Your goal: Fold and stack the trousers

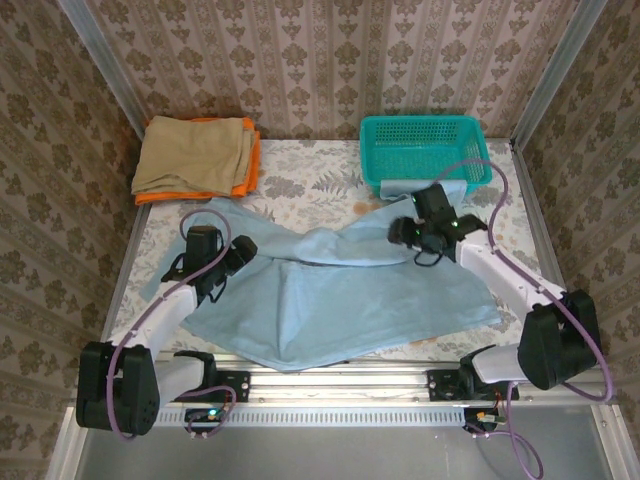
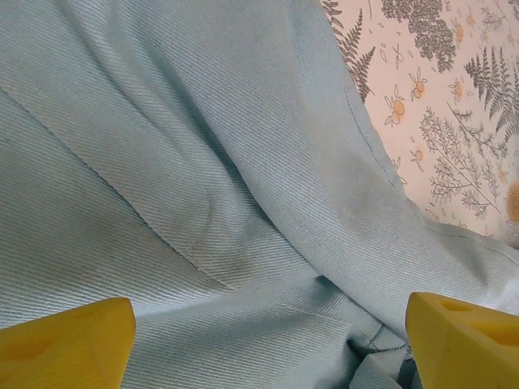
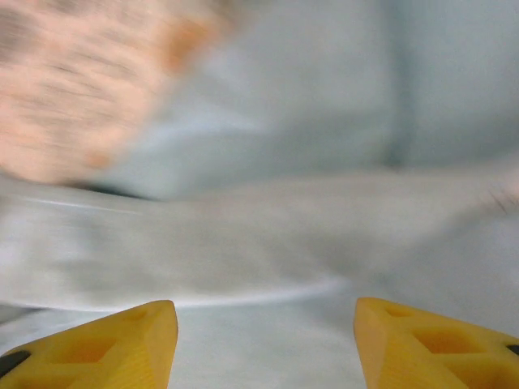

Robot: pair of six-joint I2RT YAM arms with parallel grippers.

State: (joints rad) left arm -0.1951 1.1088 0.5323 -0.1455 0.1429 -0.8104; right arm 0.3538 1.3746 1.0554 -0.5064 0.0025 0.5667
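the trousers (image 1: 340,290) are spread out rumpled across the middle and near part of the table (image 1: 310,180), not folded. one end runs off to the left past the left arm and another reaches up to the front of the teal basket (image 1: 420,150) at the back right. the left gripper (image 1: 235,255) sits low over the left part of the cloth. from its wrist cam the yellow fingers (image 2: 65,344) are spread wide with nothing pinched between them, just creased blue fabric below and a bit of the floral tabletop at the upper right. the right gripper (image 1: 405,232) is over the upper right stretch of the trousers, near the basket. its wrist view is really blurry, but its fingertips (image 3: 438,344) are clearly apart too, with pale blue cloth under them. back left corner has a folded tan cloth (image 1: 195,155) lying on top of an orange cloth (image 1: 245,185), well apart from the trousers.
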